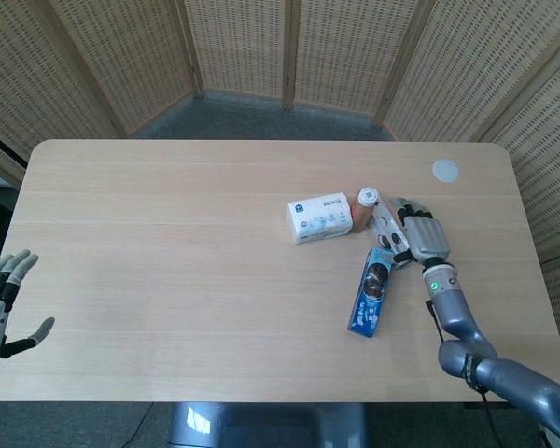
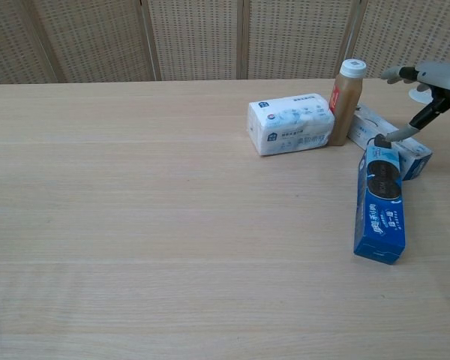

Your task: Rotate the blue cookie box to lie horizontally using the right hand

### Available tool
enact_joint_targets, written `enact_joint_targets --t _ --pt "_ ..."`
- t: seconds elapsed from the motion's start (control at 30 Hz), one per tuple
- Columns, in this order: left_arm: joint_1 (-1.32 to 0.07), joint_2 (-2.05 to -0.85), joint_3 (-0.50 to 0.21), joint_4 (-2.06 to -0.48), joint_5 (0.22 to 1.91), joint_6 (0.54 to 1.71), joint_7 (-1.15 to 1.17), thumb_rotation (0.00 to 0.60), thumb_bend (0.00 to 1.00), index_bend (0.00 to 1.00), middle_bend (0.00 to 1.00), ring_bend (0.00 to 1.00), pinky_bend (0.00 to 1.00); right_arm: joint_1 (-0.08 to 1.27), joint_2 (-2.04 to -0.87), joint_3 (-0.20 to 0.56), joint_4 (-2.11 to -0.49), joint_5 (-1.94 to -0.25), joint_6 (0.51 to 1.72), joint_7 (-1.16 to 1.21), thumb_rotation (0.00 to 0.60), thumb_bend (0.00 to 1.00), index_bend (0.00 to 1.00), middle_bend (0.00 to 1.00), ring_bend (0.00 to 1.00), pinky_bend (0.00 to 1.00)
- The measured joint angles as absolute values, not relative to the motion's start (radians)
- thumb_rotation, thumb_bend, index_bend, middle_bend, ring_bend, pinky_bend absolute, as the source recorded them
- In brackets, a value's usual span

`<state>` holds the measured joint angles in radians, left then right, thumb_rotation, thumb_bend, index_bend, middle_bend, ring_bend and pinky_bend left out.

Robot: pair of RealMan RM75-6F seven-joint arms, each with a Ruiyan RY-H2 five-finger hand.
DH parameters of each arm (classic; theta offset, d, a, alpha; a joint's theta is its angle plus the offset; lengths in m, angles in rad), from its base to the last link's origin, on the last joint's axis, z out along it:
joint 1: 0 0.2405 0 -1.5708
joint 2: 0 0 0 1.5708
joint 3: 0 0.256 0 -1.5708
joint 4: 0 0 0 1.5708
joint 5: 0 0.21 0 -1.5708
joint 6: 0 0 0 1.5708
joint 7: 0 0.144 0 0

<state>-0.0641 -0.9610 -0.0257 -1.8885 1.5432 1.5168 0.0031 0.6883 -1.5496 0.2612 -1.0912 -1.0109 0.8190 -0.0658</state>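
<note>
Blue cookie box (image 1: 372, 292): flat on the desk (image 1: 168, 243), right of centre, its long axis running away from the robot and tilted slightly rightward at the far end.
Far end of box: touches or just meets a white cookie box (image 1: 392, 235) lying behind it; a brown bottle (image 1: 364, 209) and a tissue pack (image 1: 319, 217) stand just beyond.
Right hand (image 1: 420, 239): over the white box, beside the blue box's far end, to its right.
Right fingers (image 2: 396, 136): spread, holding nothing; one tip reaches down to the blue box's far corner; contact unclear.
Left hand (image 1: 0, 303): at the desk's left edge, fingers apart, empty, well apart from the box.
Judgement: the right hand is much nearer; swinging the far end sideways would turn the box crosswise.
</note>
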Motion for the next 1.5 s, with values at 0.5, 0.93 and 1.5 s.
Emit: enact_joint_targets --t 0.5,0.93,1.5 --pt "-0.048 -0.943 -0.023 -1.899 1.539 1.536 0.007 0.6 0.32 0.08 0.02 0.0 0.0 0.761 -1.728 0.28 -0.743 -0.997 0.681 0.022 0.548 0.0 0.0 0.0 0.0 0.0" --pt "-0.044 -0.937 -0.024 -1.915 1.541 1.541 0.022 0.6 0.32 0.09 0.01 0.0 0.0 0.793 -1.809 0.276 -0.527 -1.062 0.626 0.1 0.552 0.0 0.0 0.0 0.0 0.0" --pt "-0.044 -0.939 -0.026 -1.916 1.544 1.54 0.025 0.6 0.32 0.08 0.01 0.0 0.0 0.762 -1.806 0.298 -0.366 -1.098 0.638 0.152 0.554 0.0 0.0 0.0 0.0 0.0"
